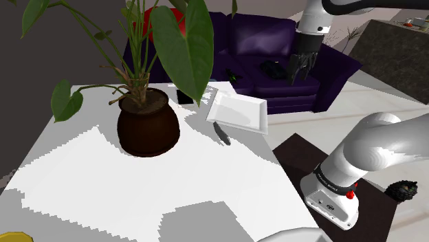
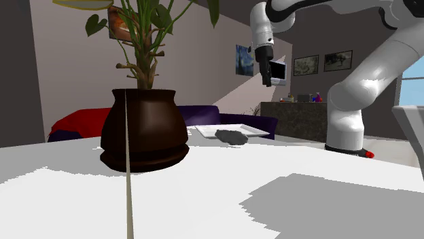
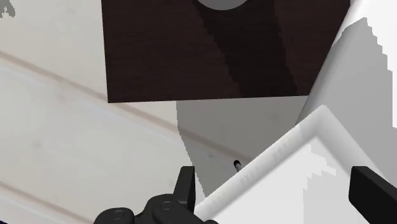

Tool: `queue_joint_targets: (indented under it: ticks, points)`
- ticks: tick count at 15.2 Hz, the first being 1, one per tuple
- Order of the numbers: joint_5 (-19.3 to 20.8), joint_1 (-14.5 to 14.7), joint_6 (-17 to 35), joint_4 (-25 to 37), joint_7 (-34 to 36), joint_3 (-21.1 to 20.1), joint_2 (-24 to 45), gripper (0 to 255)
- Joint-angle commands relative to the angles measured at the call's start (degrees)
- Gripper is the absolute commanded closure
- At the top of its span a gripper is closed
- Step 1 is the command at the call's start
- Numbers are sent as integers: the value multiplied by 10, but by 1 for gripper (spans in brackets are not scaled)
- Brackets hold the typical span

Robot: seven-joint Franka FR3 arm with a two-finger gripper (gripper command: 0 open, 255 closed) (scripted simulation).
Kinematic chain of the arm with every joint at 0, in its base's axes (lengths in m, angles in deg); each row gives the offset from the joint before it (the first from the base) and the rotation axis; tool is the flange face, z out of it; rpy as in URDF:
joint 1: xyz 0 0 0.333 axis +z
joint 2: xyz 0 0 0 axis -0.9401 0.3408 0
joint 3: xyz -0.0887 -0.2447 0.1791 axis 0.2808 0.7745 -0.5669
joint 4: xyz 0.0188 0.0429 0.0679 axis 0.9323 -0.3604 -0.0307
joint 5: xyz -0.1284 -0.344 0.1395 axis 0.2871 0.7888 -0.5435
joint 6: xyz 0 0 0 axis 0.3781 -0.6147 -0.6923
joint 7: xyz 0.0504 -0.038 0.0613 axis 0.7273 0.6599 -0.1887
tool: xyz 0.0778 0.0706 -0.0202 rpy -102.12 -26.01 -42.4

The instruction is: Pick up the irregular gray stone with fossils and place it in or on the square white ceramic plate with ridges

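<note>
The gray stone (image 1: 221, 133) lies on the white table, touching the near edge of the square white plate (image 1: 238, 111). In the second exterior view the stone (image 2: 232, 136) rests in front of the low plate (image 2: 255, 129). My gripper (image 1: 300, 75) hangs high in the air, beyond the table's edge on the shoulder view's right of the plate. It also shows well above the stone, high in the second exterior view (image 2: 266, 78). In the wrist view the gripper (image 3: 280, 191) is open with nothing held, and a corner of the plate (image 3: 299, 159) lies far below it.
A dark brown pot (image 1: 148, 127) with a tall leafy plant stands on the table, on the shoulder view's left of the stone. A purple sofa (image 1: 275, 48) sits behind the table. The dark stand top (image 3: 191, 57) lies below the hand. A small dark object (image 1: 402, 189) is on the floor.
</note>
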Motion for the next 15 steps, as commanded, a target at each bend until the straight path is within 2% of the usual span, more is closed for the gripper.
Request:
queue_joint_targets:
  ticks: [1, 8, 15]
  points:
    - [0, 0, 0, 0, 0, 0, 0, 0]
    - [-57, 35, 94, -49, 101, -89, 20, 0]
    - [-97, 64, 199, -57, 203, -182, 92, 0]
